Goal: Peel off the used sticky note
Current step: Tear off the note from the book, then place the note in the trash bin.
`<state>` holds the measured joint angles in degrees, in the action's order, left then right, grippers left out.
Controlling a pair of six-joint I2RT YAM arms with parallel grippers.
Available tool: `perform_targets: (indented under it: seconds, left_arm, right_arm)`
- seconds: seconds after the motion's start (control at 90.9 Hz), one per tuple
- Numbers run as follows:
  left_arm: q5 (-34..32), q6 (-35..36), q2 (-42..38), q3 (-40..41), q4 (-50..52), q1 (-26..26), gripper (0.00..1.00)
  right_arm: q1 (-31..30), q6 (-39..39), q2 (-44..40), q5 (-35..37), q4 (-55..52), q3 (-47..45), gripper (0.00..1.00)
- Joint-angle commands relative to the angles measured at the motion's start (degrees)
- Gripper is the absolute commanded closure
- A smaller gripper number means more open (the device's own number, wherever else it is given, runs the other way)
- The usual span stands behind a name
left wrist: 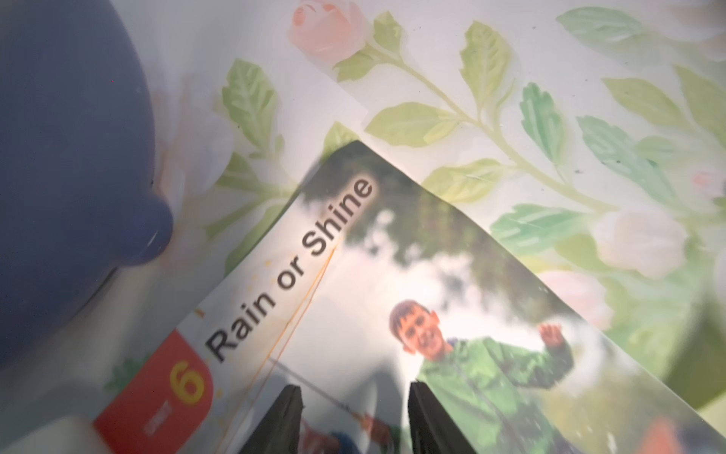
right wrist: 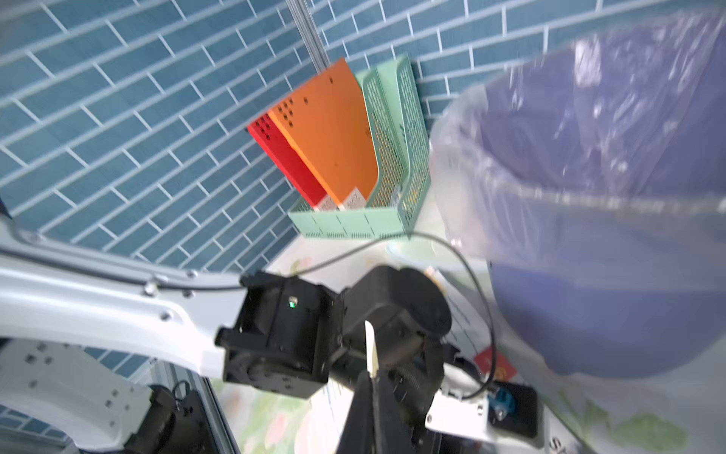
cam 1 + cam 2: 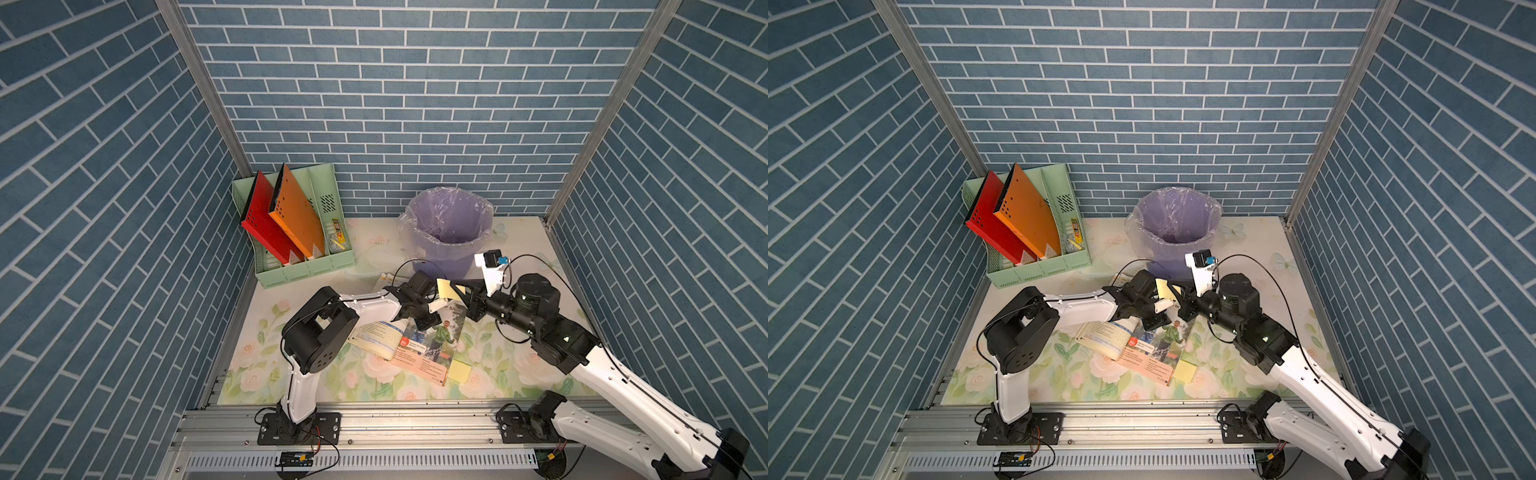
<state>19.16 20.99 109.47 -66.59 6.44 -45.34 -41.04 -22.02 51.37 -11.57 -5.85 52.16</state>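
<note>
The used sticky note (image 3: 444, 289), pale yellow, hangs in the air above the book's far end with my right gripper (image 3: 454, 289) shut on its edge. In the right wrist view the sticky note (image 2: 370, 346) shows edge-on, sticking out past the closed right gripper (image 2: 371, 380). It is off the page and touches nothing else. My left gripper (image 1: 353, 389) stands open just over the open book (image 1: 353, 283), headed "Rain or Shine", with nothing between its fingers (image 1: 290, 408). In a top view, the left gripper (image 3: 429, 322) sits low over the book (image 3: 428, 349).
A purple bin (image 3: 451, 232) lined with clear plastic stands right behind both grippers. A yellow sticky pad (image 3: 459, 371) lies on the floral tabletop by the book's near right corner. A green file rack (image 3: 305, 270) with red and orange folders stands at the back left.
</note>
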Motion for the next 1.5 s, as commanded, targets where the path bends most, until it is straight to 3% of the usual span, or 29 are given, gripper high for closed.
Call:
perform_targets:
  seconds: [0.0,0.198,0.484,0.539,0.682,0.748,0.77,0.792,0.902,1.1,1.287,1.375,1.485]
  left_arm:
    - [3.5,0.7,-7.5,3.7,4.6,3.4,0.44]
    - [7.2,1.9,-20.1,7.2,10.9,8.3,0.32]
    - [8.1,3.7,-31.5,12.9,16.4,15.1,0.25]
    - [8.3,3.7,-33.0,13.6,17.0,16.3,0.25]
    - [8.5,4.1,-35.2,14.6,17.4,18.2,0.26]
    - [8.3,4.0,-35.5,14.7,17.3,18.5,0.26]
    - [8.3,4.0,-35.4,14.7,17.3,18.6,0.26]
    - [8.3,3.9,-35.5,14.6,17.3,18.6,0.26]
    - [8.8,3.6,-35.1,14.2,17.2,18.7,0.26]
    - [9.0,2.4,-33.7,13.0,16.2,18.7,0.26]
    - [9.2,0.4,-32.9,12.4,14.8,18.8,0.26]
    - [9.0,0.4,-32.3,11.9,15.2,18.8,0.27]
    - [8.7,0.4,-32.5,12.1,14.9,18.7,0.27]
  right_arm:
    - [3.8,1.0,6.6,1.8,-5.9,10.5,1.0]
    - [12.6,-0.3,24.3,5.0,-11.9,30.0,1.0]
    - [13.6,2.8,46.6,15.5,-25.1,55.2,0.98]
    - [13.6,2.9,50.0,16.3,-28.1,59.5,0.88]
    - [13.1,3.7,55.4,16.9,-33.2,66.3,0.5]
    - [12.1,5.3,56.5,18.2,-34.0,68.5,0.2]
    - [11.7,6.0,56.8,18.9,-34.3,69.2,0.05]
    - [11.2,6.7,57.0,19.5,-34.6,70.1,0.02]
    - [9.0,9.3,57.8,23.0,-36.7,74.1,0.01]
    - [6.4,13.2,61.0,22.2,-44.5,82.8,0.0]
    - [5.0,16.4,55.2,20.5,-37.1,70.2,0.0]
    - [4.6,16.5,57.4,27.9,-42.4,74.2,0.0]
    - [3.3,15.0,55.3,28.3,-40.2,72.0,0.0]
